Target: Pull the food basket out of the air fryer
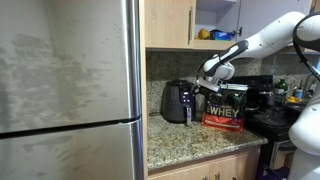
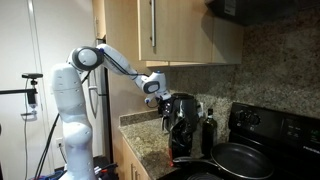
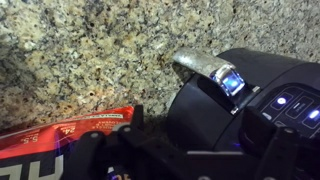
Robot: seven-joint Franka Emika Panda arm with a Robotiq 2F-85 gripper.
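1. Speckled granite formed the counter [image 1: 190, 140], and the air fryer [image 1: 177, 102] stood on it toward the back edge, not far from the end that met the steel refrigerator [image 1: 70, 80].
2. The food basket [image 1: 179, 114] sat in the fryer's lower front and, as far as we could judge from such small pictures, was flush with the body.
3. In the wrist view its short silvery handle [image 3: 200, 66] stuck out over the granite, with a small blue light at its root.
4. A black-and-red WHEY bag [image 1: 225, 107] stood just beside the fryer, nearer the stove [image 1: 270, 120] end of the counter.
5. The gripper [image 1: 208, 90] hung above the gap between fryer and bag, close to the handle but apart from it.
6. Only dark hardware showed along the bottom of the wrist view, but the fingers were spread.
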